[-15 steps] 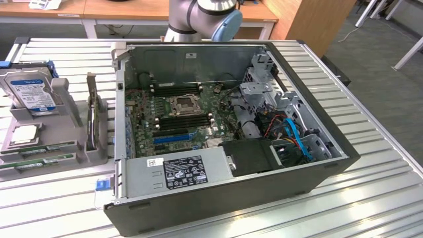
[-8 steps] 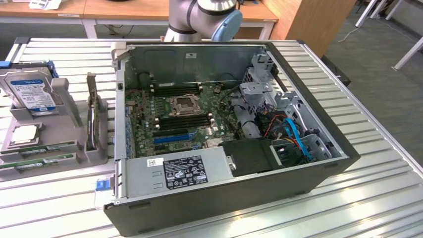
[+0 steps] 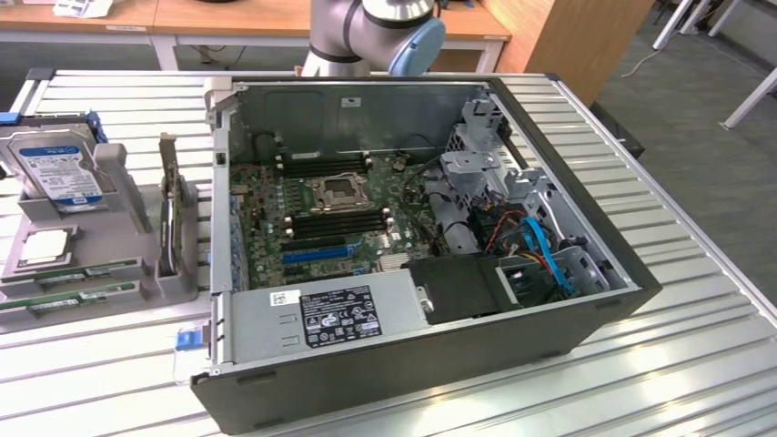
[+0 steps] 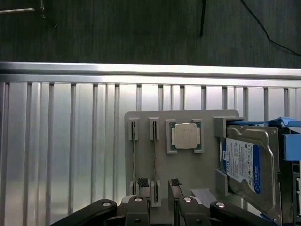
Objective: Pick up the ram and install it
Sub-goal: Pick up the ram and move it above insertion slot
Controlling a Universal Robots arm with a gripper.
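Ram (image 4: 154,155): on edge in tray (image 4: 207,165) slot, just beside CPU (image 4: 186,135), on the surface (image 4: 70,141) outside the case (image 3: 401,382)
Handling: judged light, stiff, thin, fragile; best taken by the flat faces at mid-length, contacts left untouched
Gripper (image 4: 160,186): part open, nothing held, nearest the ram's end
Wrist view: ram seen edge-on
Exterior view: open case and black slots (image 3: 340,221) seen

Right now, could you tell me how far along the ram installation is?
Nothing looks done: both ram sticks stand in the grey holder. In hand: nothing, the open fingers hover near them. Left: pickup and seating in the black motherboard slots.
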